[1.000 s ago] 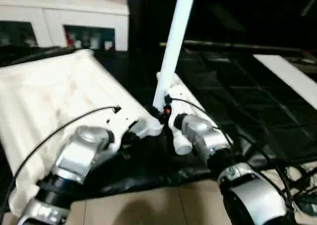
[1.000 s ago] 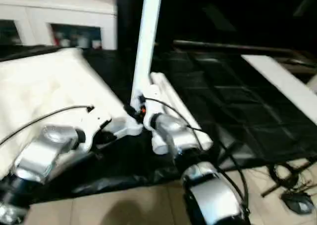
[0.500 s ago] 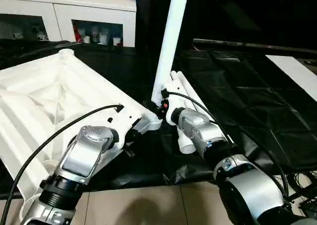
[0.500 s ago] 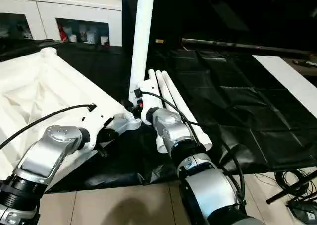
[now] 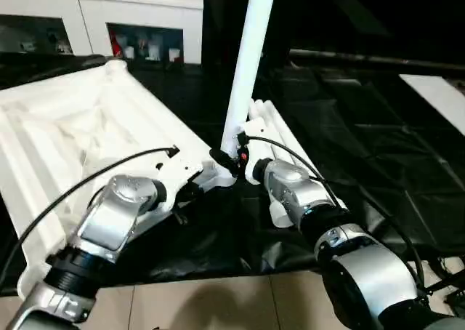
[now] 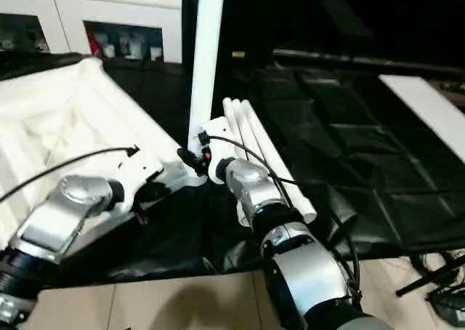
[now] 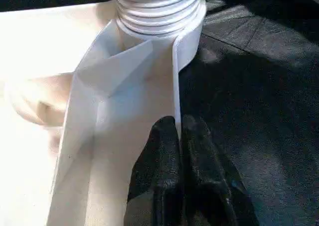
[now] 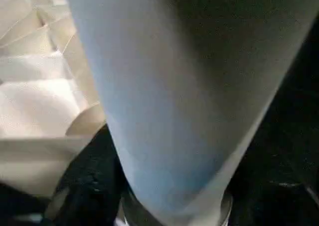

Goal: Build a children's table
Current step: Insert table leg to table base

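The children's table lies in parts on the black cloth. Its white tabletop (image 5: 73,126) rests upside down at the left, ribbed side up. One white leg (image 5: 247,61) stands upright in the threaded socket (image 7: 158,9) at the tabletop's near right corner. My left gripper (image 7: 179,131) is shut on the thin rim of the tabletop just beside that socket. At the foot of the upright leg sits my right gripper (image 5: 227,159), with the leg (image 8: 174,86) close against it. More legs (image 6: 254,137) lie side by side just right of the upright one.
A white cabinet (image 5: 145,10) stands behind the work table at the back left. A flat white board (image 5: 436,90) lies at the far right. Tan floor (image 5: 218,301) begins at the table's front edge, with cables (image 6: 436,279) on it at the right.
The head view has shifted a little. The leg stays upright in its socket, and both arms keep their places at the corner.
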